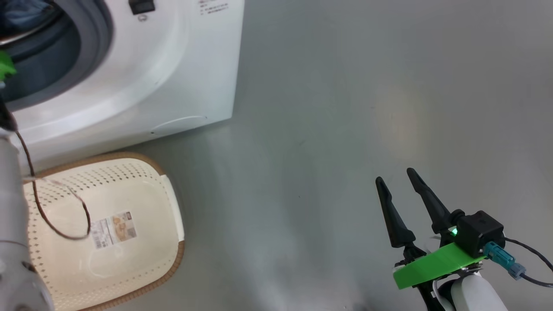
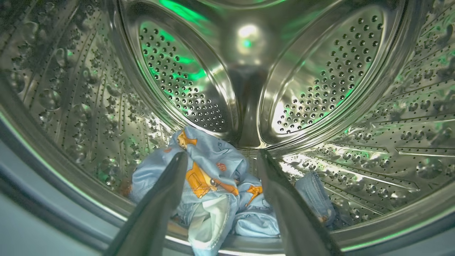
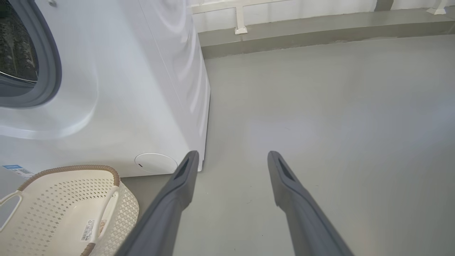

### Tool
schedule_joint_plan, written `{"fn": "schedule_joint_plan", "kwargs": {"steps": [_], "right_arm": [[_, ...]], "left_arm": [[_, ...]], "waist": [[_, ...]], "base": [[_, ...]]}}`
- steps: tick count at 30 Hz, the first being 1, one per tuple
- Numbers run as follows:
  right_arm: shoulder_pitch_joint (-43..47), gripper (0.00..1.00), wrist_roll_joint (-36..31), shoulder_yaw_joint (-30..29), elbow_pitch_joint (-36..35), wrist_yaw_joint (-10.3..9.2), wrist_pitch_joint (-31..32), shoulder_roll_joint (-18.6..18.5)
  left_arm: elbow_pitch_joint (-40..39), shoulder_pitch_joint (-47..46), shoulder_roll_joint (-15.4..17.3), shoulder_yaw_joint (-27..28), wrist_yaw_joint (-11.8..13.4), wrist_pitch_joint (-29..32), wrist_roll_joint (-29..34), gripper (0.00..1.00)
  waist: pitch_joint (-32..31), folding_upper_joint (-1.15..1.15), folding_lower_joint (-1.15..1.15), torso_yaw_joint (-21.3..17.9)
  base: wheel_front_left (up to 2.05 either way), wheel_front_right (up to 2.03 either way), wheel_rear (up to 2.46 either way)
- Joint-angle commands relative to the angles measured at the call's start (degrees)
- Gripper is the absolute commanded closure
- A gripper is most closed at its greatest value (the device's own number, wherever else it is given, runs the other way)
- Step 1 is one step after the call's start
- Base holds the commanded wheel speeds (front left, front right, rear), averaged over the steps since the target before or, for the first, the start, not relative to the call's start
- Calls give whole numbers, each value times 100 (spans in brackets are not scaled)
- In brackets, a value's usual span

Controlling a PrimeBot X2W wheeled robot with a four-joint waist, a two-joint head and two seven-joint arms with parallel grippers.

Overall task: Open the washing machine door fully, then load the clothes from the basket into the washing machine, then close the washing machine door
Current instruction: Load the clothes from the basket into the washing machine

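Note:
The white washing machine [image 1: 181,65] stands at the upper left of the head view with its mouth uncovered; its door is out of view. Light blue clothes [image 2: 213,185] printed with orange characters lie at the bottom of the steel drum [image 2: 320,81], one corner draped over the front lip. My left gripper [image 2: 222,154] is at the drum mouth, open, its fingers spread above the clothes and holding nothing. The cream basket [image 1: 142,250] sits on the floor before the machine with nothing in it. Over bare floor at the lower right, my right gripper [image 1: 395,175] hangs open.
A brown cable [image 1: 52,224] from my left forearm [image 1: 13,242] droops over the basket. The grey-blue gasket [image 3: 49,71] rings the opening. A round cover [image 3: 155,163] sits at the machine's base. A low ledge and white wall [image 3: 320,21] lie behind open grey floor.

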Motion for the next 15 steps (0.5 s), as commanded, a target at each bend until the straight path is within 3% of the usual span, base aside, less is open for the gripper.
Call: {"fn": "schedule_joint_plan", "kwargs": {"steps": [1, 15], "right_arm": [[118, 0, -32, 70, -93, 8, -28, -30], [228, 0, -75, -83, -33, 8, -28, -37]], "left_arm": [[-183, 215, 162, 47, -4, -22, 18, 0], [-371, 993, -256, -10, -109, -22, 104, 0]], "waist": [[-130, 0, 0, 101], [-592, 0, 0, 467]], "base": [[0, 0, 0], [0, 0, 0]]}}
